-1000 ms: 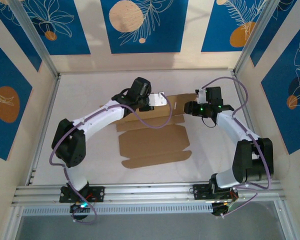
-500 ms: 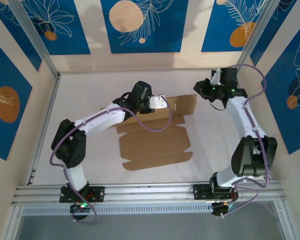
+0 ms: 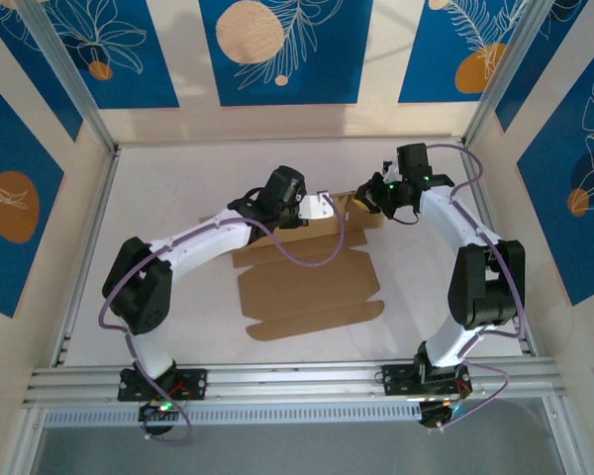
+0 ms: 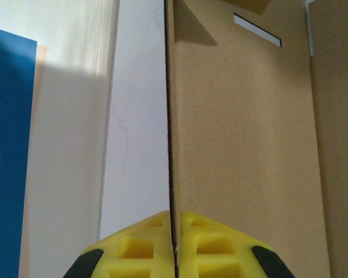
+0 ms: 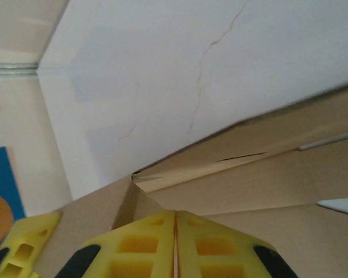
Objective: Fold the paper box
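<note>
Moved: right gripper [image 3: 369,201]. A second ago it was at the right end of the paper box [image 3: 312,287], then it pulled back toward the far right corner. It has now come back in and sits on the right end of the upright back panel [image 3: 307,230]. Its jaws have closed; can't tell if they pinch cardboard. The panel's right end looks shorter, tucked under the gripper. The left gripper [image 3: 322,206] has nudged slightly right, and the flat part of the box has shifted slightly right too.
</note>
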You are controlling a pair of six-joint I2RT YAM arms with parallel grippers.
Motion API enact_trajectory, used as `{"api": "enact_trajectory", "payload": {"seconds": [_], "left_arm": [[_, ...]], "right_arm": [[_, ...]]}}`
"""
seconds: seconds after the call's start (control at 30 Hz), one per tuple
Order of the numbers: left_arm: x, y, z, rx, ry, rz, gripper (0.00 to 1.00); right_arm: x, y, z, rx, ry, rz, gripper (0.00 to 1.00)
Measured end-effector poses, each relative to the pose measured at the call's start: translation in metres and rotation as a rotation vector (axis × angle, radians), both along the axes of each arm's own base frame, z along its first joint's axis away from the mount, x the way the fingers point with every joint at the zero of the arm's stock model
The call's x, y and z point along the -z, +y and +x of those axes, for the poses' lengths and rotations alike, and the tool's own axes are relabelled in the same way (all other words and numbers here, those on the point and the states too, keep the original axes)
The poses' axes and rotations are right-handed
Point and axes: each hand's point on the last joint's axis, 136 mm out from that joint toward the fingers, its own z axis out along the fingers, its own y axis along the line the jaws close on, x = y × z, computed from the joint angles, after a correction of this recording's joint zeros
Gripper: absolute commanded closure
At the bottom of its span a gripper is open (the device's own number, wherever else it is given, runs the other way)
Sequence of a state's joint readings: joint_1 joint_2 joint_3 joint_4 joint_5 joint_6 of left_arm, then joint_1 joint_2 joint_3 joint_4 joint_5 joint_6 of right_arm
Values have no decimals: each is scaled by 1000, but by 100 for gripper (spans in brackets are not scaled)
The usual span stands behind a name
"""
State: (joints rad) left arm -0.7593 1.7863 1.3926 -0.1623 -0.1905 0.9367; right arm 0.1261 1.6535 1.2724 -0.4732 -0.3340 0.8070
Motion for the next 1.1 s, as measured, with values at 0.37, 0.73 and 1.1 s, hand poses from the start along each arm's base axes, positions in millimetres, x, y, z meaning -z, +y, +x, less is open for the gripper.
{"api": "enact_trajectory", "payload": {"seconds": [0.37, 0.73, 1.1], "left_arm": [[0, 1, -16, 15, -159, 46, 100], [-4, -5, -17, 102, -206, 80, 100], [-8, 6, -10, 189, -87, 30, 100]], "right_arm": [[0, -21, -16, -11, -32, -127, 52], [-37, -84, -27, -143, -640, -589, 22], [3, -96, -25, -328, -837, -615, 22]]}}
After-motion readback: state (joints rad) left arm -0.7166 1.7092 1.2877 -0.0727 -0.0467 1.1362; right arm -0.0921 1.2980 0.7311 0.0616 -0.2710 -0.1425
